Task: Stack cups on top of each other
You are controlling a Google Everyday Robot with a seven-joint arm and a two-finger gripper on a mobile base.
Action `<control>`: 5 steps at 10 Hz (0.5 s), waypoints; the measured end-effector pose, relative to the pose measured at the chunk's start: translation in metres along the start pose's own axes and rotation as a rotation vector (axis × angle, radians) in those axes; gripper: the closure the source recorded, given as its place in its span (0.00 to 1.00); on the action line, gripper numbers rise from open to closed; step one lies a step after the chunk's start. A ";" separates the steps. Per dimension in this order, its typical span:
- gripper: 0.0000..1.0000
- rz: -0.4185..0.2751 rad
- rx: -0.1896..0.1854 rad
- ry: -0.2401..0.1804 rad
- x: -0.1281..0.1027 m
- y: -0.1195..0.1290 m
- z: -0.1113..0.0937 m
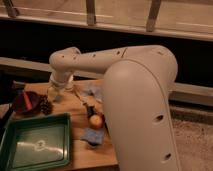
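Note:
My gripper (54,92) hangs from the wrist (64,76) over the back left part of the wooden table (75,107), right where the cups stand. A pale shape under the wrist may be the white cup, but I cannot tell it apart from the gripper. A small blue-grey bit (59,99) at the gripper's lower right looks like the blue-grey cup, mostly hidden.
A reddish-brown bowl (26,103) and a dark clump (46,106) lie left of the gripper. A green tray (35,142) fills the front left. An orange fruit (96,120), a dark object (89,109), a flat blue piece (94,135) and a crumpled blue thing (93,92) lie mid-table. My arm's bulk (140,110) blocks the right side.

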 end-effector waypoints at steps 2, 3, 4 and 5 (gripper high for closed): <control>0.36 0.003 0.002 0.001 0.002 -0.001 -0.001; 0.36 0.001 0.001 0.000 0.001 -0.001 -0.001; 0.36 0.003 0.004 -0.009 0.001 0.000 0.000; 0.36 0.004 0.008 -0.017 0.002 -0.001 0.002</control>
